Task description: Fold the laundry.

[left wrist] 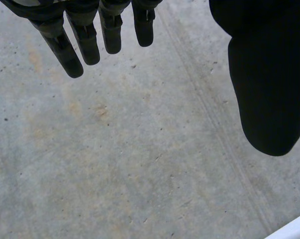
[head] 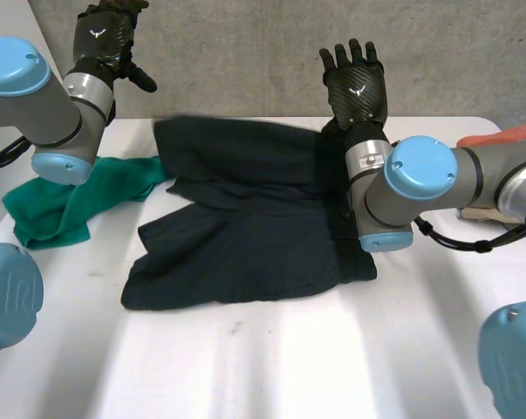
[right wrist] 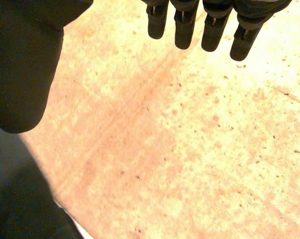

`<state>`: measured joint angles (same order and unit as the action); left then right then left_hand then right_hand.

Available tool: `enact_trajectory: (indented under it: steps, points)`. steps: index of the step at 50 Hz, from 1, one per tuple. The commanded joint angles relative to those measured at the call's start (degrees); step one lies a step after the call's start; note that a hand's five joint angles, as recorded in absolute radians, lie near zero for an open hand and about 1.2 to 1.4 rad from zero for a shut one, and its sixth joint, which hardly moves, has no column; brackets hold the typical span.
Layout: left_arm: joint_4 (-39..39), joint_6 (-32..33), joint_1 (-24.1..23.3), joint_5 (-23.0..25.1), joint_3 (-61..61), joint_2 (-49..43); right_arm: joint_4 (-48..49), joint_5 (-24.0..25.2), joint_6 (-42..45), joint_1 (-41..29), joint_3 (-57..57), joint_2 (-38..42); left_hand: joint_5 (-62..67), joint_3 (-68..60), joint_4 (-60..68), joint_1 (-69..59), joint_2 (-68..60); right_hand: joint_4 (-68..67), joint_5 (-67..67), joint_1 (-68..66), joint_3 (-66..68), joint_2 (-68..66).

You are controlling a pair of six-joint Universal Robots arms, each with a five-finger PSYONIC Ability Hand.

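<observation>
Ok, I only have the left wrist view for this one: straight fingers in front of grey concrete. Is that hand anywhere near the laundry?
Observer: No. The head view has the left hand up past the table's far edge, open, touching no cloth.
Operator: What laundry is out?
Observer: A black garment lies spread across the middle of the white table, with a green cloth bunched beside it, below the left arm.
Operator: And the other hand?
Observer: The right hand stands upright at the black garment's far right corner, fingers straight, holding nothing.
</observation>
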<state>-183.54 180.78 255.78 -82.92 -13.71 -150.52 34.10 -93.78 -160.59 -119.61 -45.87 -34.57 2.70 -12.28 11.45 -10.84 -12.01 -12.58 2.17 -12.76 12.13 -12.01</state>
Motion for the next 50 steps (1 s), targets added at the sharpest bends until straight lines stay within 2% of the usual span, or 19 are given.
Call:
enact_trajectory:
  steps: [1, 7, 15, 23, 27, 31, 35, 39, 44, 50]
  points:
    - [3.28, 0.53, 1.03, -1.28, -1.14, 4.18, -11.41, -2.02, -0.86, 1.23, 5.97, -1.37, -2.70, 2.28, -1.45, 0.84, 2.01, 2.58, -2.17, 2.76, -2.13, 2.01]
    - [6.00, 3.43, 1.12, -1.81, -8.95, 12.96, -20.99, -0.27, -1.31, 1.31, 4.30, -9.36, -2.70, 2.28, -1.45, 0.84, 2.01, 2.58, -2.17, 2.76, -2.13, 2.01]
    - [13.29, 9.67, -1.07, -0.93, -31.09, 28.43, -36.46, 5.53, 3.97, 1.23, -5.27, -21.67, -2.70, 2.28, -1.45, 0.84, 2.01, 2.58, -2.17, 2.76, -2.13, 2.01]
    - [19.44, 16.61, -4.15, 3.45, -58.32, 42.75, -46.83, 10.10, 6.69, 1.31, -23.79, -32.12, -2.70, 2.28, -1.45, 0.84, 2.01, 2.58, -2.17, 2.76, -2.13, 2.01]
    - [21.64, 18.55, -4.76, 5.74, -68.69, 47.06, -48.25, 11.95, 7.31, 1.49, -33.10, -35.46, 5.73, -6.15, 6.97, -7.58, -6.41, -0.26, 0.67, -0.08, 0.71, -0.83]
    - [22.53, 20.04, -4.85, 7.85, -79.51, 50.58, -46.50, 13.97, 8.45, 1.75, -42.00, -37.32, 15.66, -16.07, 16.90, -17.51, -16.34, -5.15, 5.56, -4.97, 5.60, -5.72]
    - [21.65, 21.62, -4.50, 8.03, -86.02, 51.30, -38.62, 16.17, 10.12, 2.28, -50.70, -37.41, 16.52, -16.94, 17.77, -18.37, -17.21, -10.85, 11.26, -10.67, 11.30, -11.42]
    - [17.27, 23.03, -2.75, 7.51, -89.90, 49.55, -29.66, 16.96, 10.65, 2.81, -54.66, -36.01, 16.52, -16.94, 17.77, -18.37, -17.21, -12.39, 12.80, -12.21, 12.84, -12.96]
    - [12.87, 24.62, 0.59, 7.24, -90.88, 46.11, -22.60, 16.79, 10.92, 2.81, -55.55, -32.67, 14.51, -14.93, 15.75, -16.36, -15.19, -15.59, 16.00, -15.41, 16.04, -16.16]
    - [9.26, 25.32, 1.91, 6.72, -89.48, 43.04, -17.33, 16.61, 11.35, 3.16, -54.07, -28.63, 8.62, -9.04, 9.86, -10.47, -9.30, -15.76, 16.17, -15.58, 16.21, -16.33]
